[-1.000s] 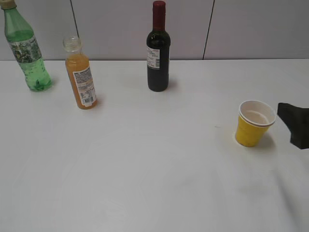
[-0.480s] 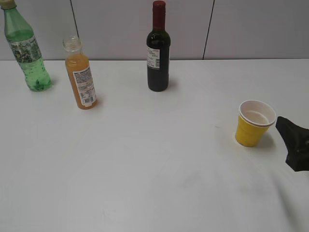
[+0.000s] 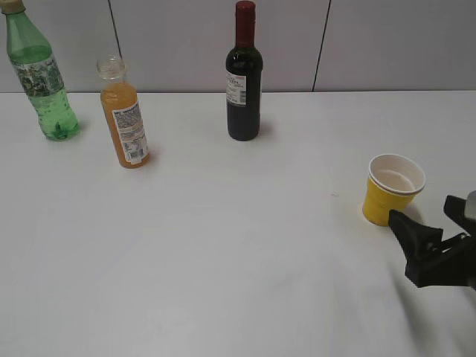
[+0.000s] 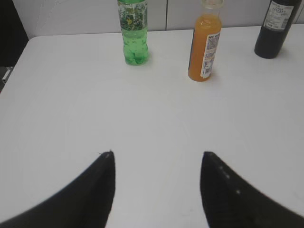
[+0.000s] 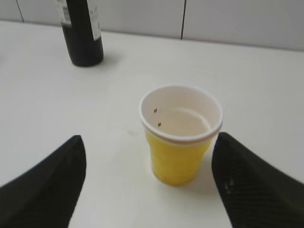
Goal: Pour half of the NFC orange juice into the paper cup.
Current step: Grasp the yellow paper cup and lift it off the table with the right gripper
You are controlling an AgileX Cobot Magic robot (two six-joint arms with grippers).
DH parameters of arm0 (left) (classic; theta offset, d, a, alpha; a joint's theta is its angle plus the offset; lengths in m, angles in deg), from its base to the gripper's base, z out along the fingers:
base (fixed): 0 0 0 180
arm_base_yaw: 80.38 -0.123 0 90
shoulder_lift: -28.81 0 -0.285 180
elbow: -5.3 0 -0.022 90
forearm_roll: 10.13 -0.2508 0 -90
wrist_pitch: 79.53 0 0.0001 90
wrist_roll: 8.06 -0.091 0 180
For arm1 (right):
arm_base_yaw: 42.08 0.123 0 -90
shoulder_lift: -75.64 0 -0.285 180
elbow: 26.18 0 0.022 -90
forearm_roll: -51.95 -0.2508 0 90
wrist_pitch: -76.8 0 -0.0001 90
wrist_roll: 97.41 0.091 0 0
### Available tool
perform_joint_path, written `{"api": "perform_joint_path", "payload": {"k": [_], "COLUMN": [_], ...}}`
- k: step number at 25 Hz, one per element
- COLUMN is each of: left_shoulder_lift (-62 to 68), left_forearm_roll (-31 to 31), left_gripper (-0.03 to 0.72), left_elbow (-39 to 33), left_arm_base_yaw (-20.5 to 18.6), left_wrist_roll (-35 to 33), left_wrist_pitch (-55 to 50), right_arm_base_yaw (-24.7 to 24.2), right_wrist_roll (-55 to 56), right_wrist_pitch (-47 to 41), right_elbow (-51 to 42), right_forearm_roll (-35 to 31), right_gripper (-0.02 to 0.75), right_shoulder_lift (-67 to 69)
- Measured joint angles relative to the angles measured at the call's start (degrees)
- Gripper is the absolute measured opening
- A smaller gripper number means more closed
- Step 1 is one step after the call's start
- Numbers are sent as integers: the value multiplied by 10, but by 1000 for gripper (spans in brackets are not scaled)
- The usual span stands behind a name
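Note:
The NFC orange juice (image 3: 124, 119) is a slim clear bottle of orange liquid with no cap, standing upright at the back left; it also shows in the left wrist view (image 4: 205, 45). The paper cup (image 3: 392, 190) is yellow, upright and empty at the right; it also shows in the right wrist view (image 5: 180, 135). My right gripper (image 3: 428, 216) (image 5: 148, 142) is open, just in front of the cup, with the cup ahead between its fingers, not touched. My left gripper (image 4: 157, 154) is open and empty, well short of the bottles; it is out of the exterior view.
A green plastic bottle (image 3: 39, 74) stands at the far back left, left of the juice. A dark wine bottle with a red cap (image 3: 243, 74) stands at the back centre. All stand on a white table (image 3: 223, 245) against a grey panelled wall.
My right gripper has moved down and to the left, from the right edge beside the cup to just in front of it. The cup and bottles have not moved.

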Motion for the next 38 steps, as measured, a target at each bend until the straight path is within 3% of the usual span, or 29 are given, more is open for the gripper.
{"api": "perform_joint_path", "payload": {"k": [18,38], "left_shoulder_lift": [0,0], "left_forearm_roll": [0,0], "left_gripper": [437,437], "left_elbow": [0,0], "left_arm_base_yaw": [0,0], "left_wrist_roll": [0,0], "left_wrist_pitch": [0,0], "right_arm_base_yaw": [0,0], "right_wrist_roll": [59,97], "right_wrist_pitch": [4,8], "right_elbow": [30,109], "right_forearm_roll": [0,-30], "right_gripper": [636,627], "right_shoulder_lift": [181,250]}}
